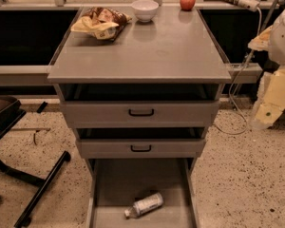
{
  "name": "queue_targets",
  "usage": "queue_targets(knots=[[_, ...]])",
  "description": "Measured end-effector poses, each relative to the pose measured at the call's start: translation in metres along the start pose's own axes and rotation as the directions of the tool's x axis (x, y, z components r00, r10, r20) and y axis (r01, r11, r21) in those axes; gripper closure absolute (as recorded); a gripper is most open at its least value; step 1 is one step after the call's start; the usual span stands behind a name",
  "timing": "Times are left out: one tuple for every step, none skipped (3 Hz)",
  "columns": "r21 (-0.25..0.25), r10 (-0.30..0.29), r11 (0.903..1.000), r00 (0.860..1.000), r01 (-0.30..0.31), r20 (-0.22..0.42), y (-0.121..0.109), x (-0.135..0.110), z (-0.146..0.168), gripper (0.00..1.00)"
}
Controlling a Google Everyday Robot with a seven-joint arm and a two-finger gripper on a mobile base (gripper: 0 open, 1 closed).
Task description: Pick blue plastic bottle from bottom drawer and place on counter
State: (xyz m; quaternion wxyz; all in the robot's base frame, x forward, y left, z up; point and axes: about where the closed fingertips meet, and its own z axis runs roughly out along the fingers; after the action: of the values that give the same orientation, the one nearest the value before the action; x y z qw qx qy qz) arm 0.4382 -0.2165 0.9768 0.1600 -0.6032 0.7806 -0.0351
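The blue plastic bottle (143, 205) lies on its side on the floor of the open bottom drawer (133, 179), near the front, with its white cap pointing left. The counter (147, 51) is the broad grey top of the cabinet above it. My gripper (268, 109) hangs at the far right of the view, beside the cabinet higher than the counter top. It is well away from the bottle and holds nothing that I can see.
A chip bag (100, 23), a white bowl (145, 9) and a red apple (187, 1) sit at the back of the counter. Two shallower drawers with black handles (141, 112) stand slightly open. A chair base (38, 184) is at the left, and a cable (237, 103) hangs at the right.
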Motion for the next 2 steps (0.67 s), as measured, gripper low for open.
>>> queue_targets(knots=[[0.000, -0.002, 1.0000, 1.000, 0.002, 0.008, 0.001, -0.001, 0.000, 0.00], [-0.011, 0.010, 0.9999, 1.000, -0.010, 0.019, 0.007, 0.008, 0.020, 0.00]])
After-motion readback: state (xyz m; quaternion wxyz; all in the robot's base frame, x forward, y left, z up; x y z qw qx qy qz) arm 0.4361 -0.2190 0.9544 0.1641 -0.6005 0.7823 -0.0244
